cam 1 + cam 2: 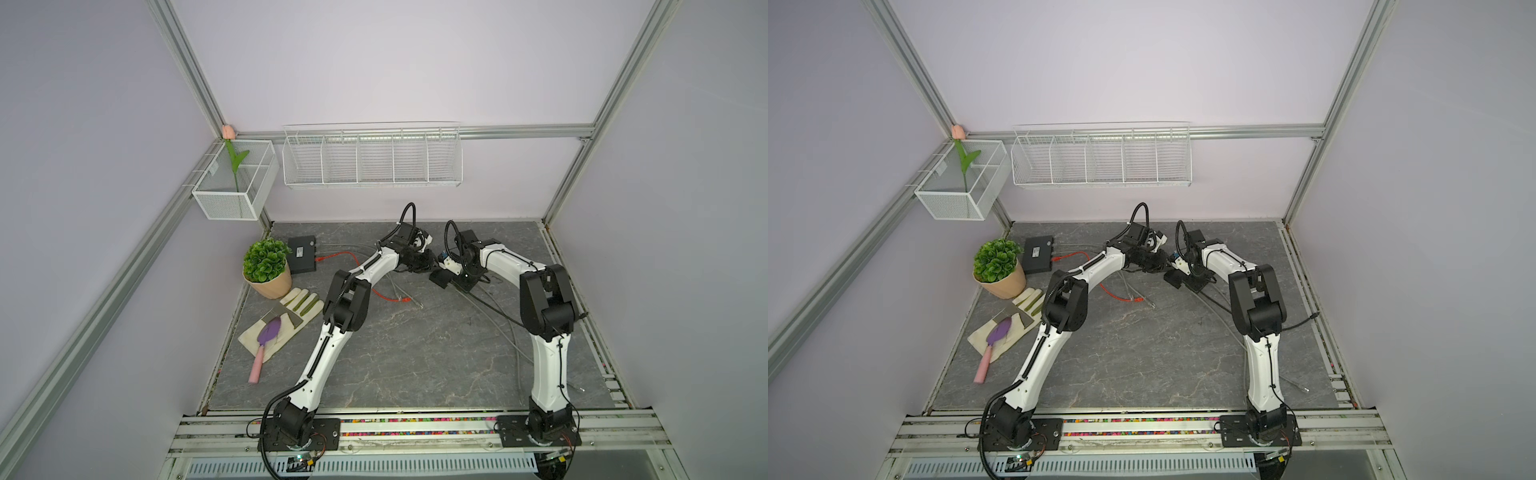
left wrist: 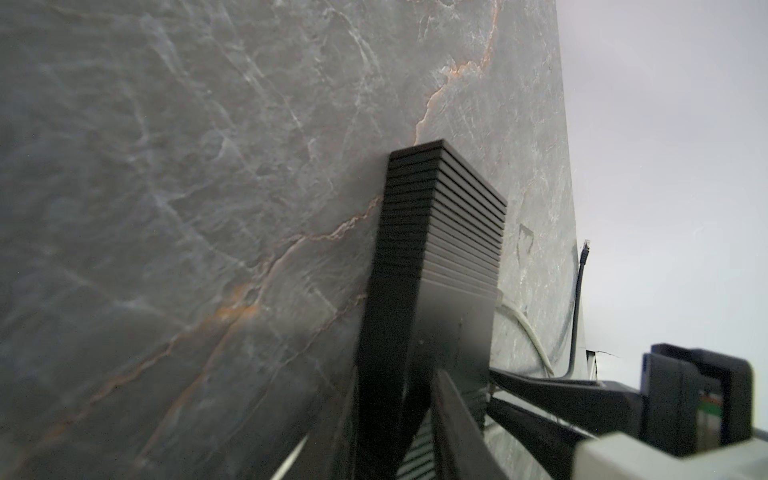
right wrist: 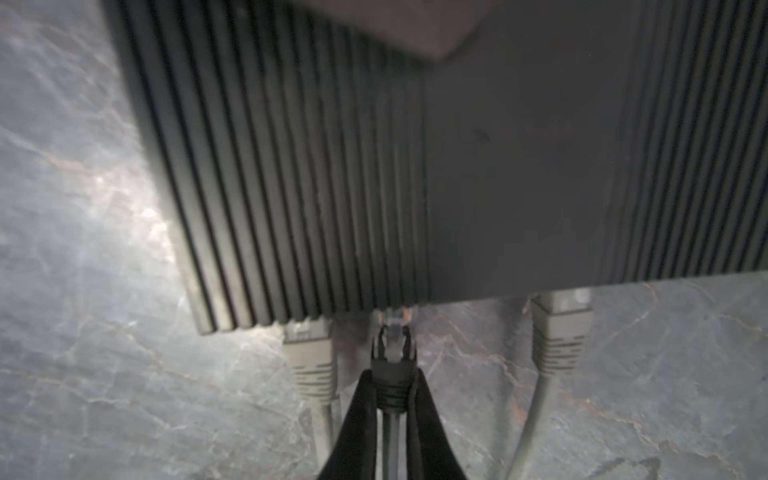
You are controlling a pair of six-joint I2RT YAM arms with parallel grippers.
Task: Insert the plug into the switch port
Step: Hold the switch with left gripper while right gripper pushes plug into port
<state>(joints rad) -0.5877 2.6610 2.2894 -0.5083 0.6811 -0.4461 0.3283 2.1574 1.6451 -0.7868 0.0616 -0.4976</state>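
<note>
1. The table top [image 1: 395, 357] was a grey slab veined like marble, closed in by pale lilac walls [image 1: 395, 62] and a silver metal frame [image 1: 519, 130]
2. Two baskets hung on the walls: one mesh basket [image 1: 232, 187] in the left corner holding one tulip [image 1: 227, 132], and one long wire rack [image 1: 372, 160] split into five bays
3. On the left of the slab stood one potted plant [image 1: 266, 264], with one glove [image 1: 305, 306] beside it and one trowel [image 1: 270, 330] lying on the glove
4. Behind the plant lay one black box [image 1: 302, 254], with one orange cable [image 1: 334, 256] reaching its side
5. The two arms met at the back middle over the switch [image 3: 519, 166], which was held up off the slab
6. The left gripper [image 1: 433, 269] pinched the switch by its edge
7. The right gripper [image 3: 392, 386] was clamped on the black boot of the plug [image 3: 392, 361]
8. The plug's clear tip sat at the switch's port edge, between two grey plugs [image 3: 309, 353] already seated there; how deep it sat could not be told
</note>
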